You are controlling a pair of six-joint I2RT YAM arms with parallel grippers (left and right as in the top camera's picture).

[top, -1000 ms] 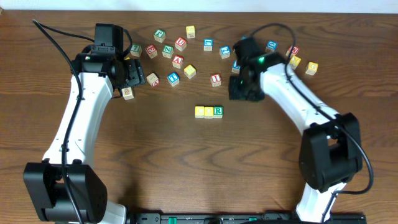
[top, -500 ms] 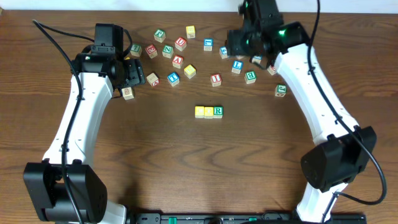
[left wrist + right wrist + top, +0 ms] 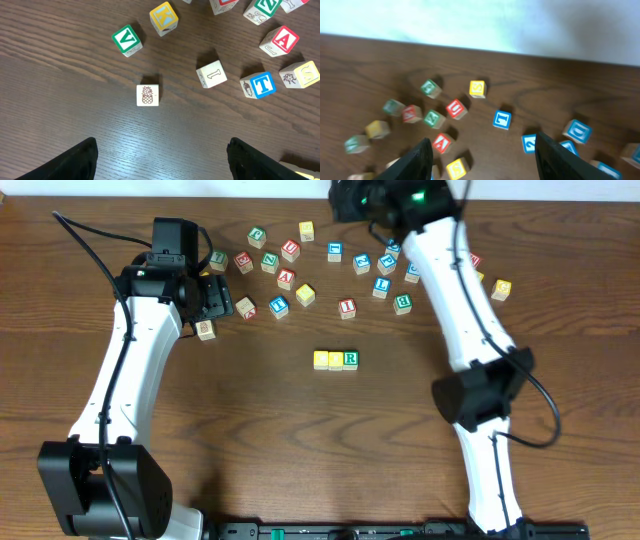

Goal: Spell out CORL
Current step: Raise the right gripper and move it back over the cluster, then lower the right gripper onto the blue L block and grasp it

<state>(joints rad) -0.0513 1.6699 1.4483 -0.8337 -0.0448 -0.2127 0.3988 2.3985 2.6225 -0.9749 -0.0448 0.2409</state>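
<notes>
The row of blocks [image 3: 336,360] in the middle of the table [image 3: 300,450] reads yellow, yellow, R. The L block [image 3: 381,284] lies near the far edge. The right gripper [image 3: 482,150] is open and empty, high over that edge. I think it must go down onto L next. The left gripper [image 3: 162,150] is open and empty too.

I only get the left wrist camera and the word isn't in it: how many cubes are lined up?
Observer: Three cubes in a row: two yellow-topped, then a white one with a green R.
Operator: Is the right gripper carrying the next one?
Observer: No, the right gripper is open and empty, by the far edge of the table.
Operator: Where's the L?
Observer: A cube with what looks like a blue L lies loose beyond the row, on the right arm's side.
</notes>
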